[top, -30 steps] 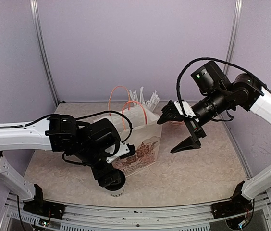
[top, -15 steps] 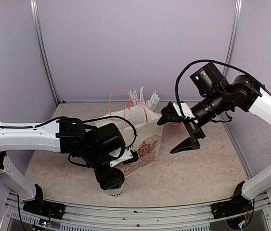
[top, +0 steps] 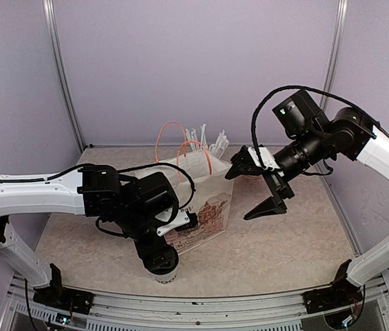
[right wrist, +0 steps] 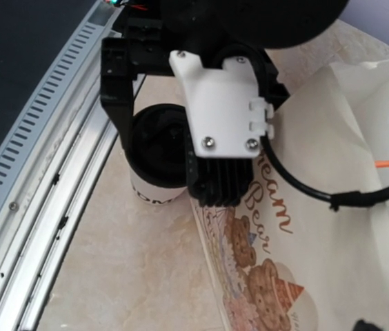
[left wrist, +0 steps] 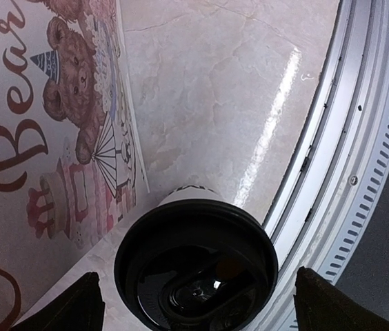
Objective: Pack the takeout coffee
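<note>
Seemingly well short of completion, the packing of the takeout coffee is pictured with one black-lidded white cup (left wrist: 194, 262) standing upright on the marbled surface (top: 284, 241), outside the bag, at the near edge by the metal rail (left wrist: 360, 138). The cup is set just beside the near bottom corner of the bear-printed paper bag (top: 205, 203), whose orange handles are raised at the centre of the scene. The left end effector (left wrist: 198, 307) is held directly above the cup, released and spread wide, with a finger to either side of the lid and neither shown touching it, so nothing is grasped. The right end effector (top: 244, 193) is poised in the air just right of the bag's upper edge, likewise released and empty. A bundle of white straws (top: 207, 141) is seen behind the bag, on the far side. The lidding of this cup can be judged done, while its grasping, lifting and lowering into the bag are not yet done. No second cup is visible, and whether one already sits inside the bag cannot be told, since the bag's interior is not shown.
</note>
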### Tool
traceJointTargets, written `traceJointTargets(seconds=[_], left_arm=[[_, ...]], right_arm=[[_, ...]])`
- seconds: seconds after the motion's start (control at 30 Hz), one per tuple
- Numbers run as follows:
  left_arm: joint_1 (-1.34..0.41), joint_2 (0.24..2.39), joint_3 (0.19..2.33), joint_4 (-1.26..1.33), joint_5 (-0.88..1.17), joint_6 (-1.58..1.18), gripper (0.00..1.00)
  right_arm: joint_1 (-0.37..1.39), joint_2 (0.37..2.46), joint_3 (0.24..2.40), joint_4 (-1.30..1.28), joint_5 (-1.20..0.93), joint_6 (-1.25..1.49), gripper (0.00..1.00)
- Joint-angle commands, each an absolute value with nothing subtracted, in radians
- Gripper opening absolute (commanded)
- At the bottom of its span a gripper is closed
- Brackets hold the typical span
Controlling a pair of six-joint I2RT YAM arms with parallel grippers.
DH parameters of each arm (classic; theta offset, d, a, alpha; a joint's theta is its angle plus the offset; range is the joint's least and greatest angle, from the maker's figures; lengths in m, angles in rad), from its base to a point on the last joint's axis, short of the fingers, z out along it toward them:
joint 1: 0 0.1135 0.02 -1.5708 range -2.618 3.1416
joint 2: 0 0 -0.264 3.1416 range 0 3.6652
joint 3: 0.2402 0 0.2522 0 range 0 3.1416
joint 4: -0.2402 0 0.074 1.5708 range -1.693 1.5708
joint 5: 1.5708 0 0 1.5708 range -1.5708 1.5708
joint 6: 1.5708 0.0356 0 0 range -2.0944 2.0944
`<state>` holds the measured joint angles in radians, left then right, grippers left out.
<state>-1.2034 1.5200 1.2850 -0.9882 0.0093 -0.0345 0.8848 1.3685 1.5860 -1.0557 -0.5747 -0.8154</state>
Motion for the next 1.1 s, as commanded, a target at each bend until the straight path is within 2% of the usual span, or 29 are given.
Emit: traceJointTargets(seconds=[0.0, 0.5, 1.07], left_arm=[[-1.197, 1.522, 1.275, -0.997, 0.016, -0.050, 0.92], [-1.173, 1.562, 1.269, -0.989, 0.059, -0.050, 0.90], [-1.185, 1.632, 1.381, -1.083, 0.057, -0.134, 0.84]], right_arm=[[0.876, 1.362, 1.577, -1.045, -0.571, -0.813, 0.99], [0.876, 1.360, 1.565, -1.043, -0.553, -0.814, 0.99], [0.876, 1.351, 1.555, -1.040, -0.540, -0.816, 0.99]])
